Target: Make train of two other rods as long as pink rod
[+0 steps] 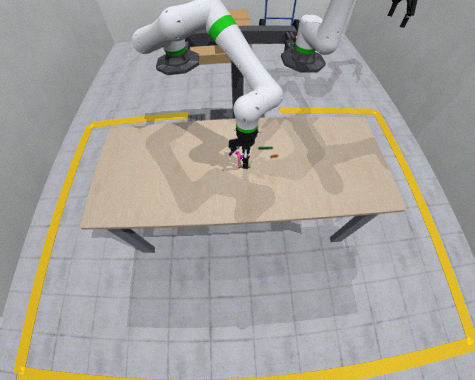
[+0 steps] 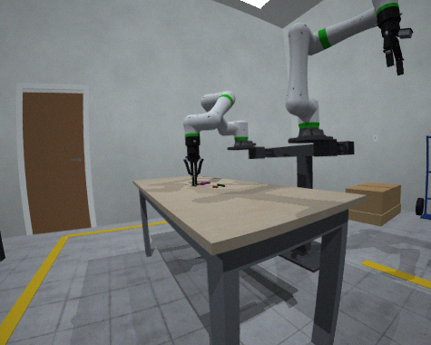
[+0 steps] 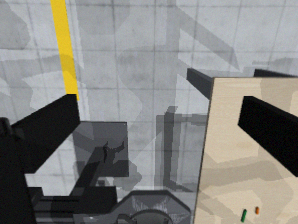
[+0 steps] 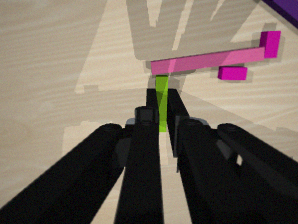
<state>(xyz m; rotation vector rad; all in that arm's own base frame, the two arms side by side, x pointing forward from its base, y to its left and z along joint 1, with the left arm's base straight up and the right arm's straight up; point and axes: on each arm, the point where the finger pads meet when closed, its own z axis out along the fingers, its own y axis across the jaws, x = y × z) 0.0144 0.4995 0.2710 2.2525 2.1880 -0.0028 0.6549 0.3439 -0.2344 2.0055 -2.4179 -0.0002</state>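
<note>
In the right wrist view, the right gripper [image 1: 245, 166] [image 2: 194, 184] [image 4: 160, 103] has its fingers narrowly closed on the flat lime rod [image 4: 162, 84], mid-frame, just below the left end of the long pink rod [image 4: 207, 60]. The left gripper [image 1: 398, 19] [image 2: 395, 68] [image 3: 159, 110], upper right of the exterior frame, stands wide.

The orange rod [image 1: 274, 156] lies (tiny thing) on the table [image 1: 149, 200].
</note>
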